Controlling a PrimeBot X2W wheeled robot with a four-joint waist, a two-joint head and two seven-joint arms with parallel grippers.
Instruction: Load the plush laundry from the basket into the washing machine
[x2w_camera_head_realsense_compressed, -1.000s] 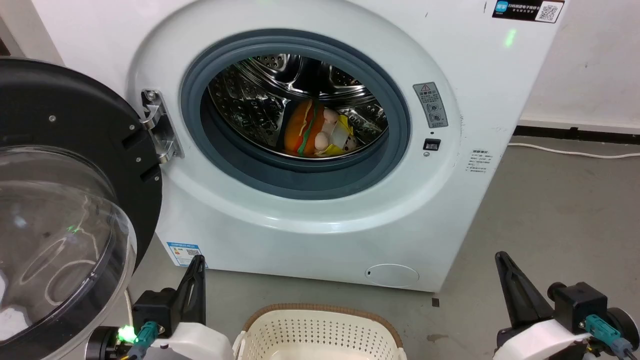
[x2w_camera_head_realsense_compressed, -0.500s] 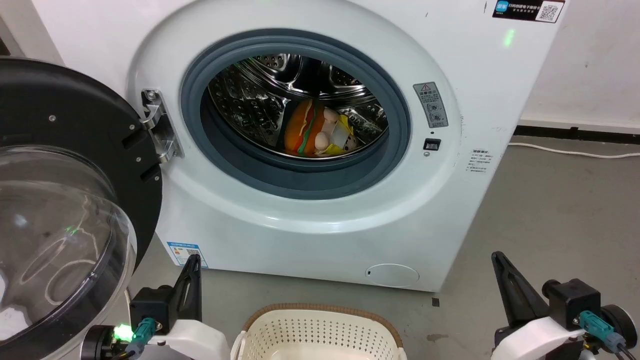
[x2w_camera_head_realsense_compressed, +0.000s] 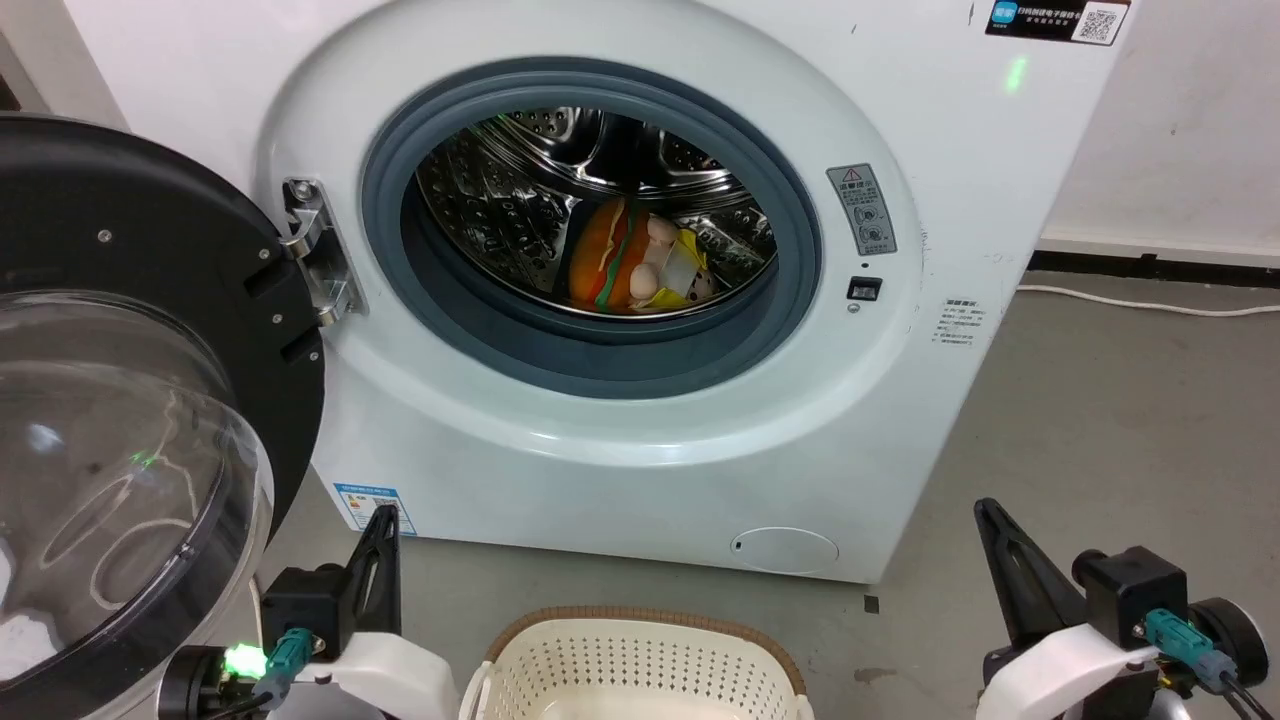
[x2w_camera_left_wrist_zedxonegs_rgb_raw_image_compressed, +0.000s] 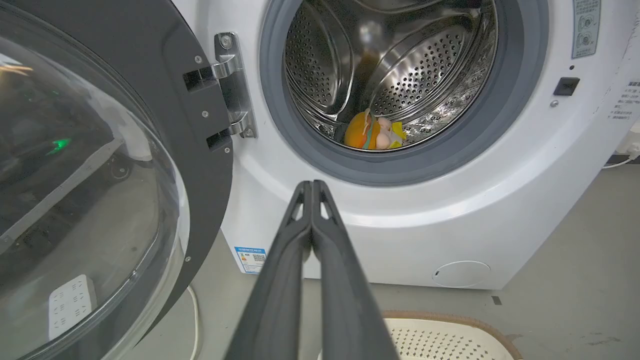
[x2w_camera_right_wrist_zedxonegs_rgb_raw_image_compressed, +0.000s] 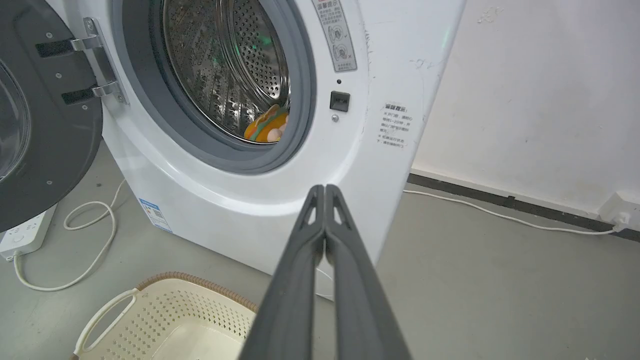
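**Asker:** Grey floor underfoot. What's nearest you?

**Me:** My left jaws and right jaws, at seven and five o'clock. Both are pressed shut, left fingers and right fingers tip to tip, gripping nothing. The basket sits between them at six o'clock.

**Asker:** And farther off?

**Me:** The washing machine stands at twelve o'clock, its door swung wide toward nine. The plush laundry lies deep in the steel drum, with the orange bun at nine o'clock of the doll.

Orange plush, wht washer
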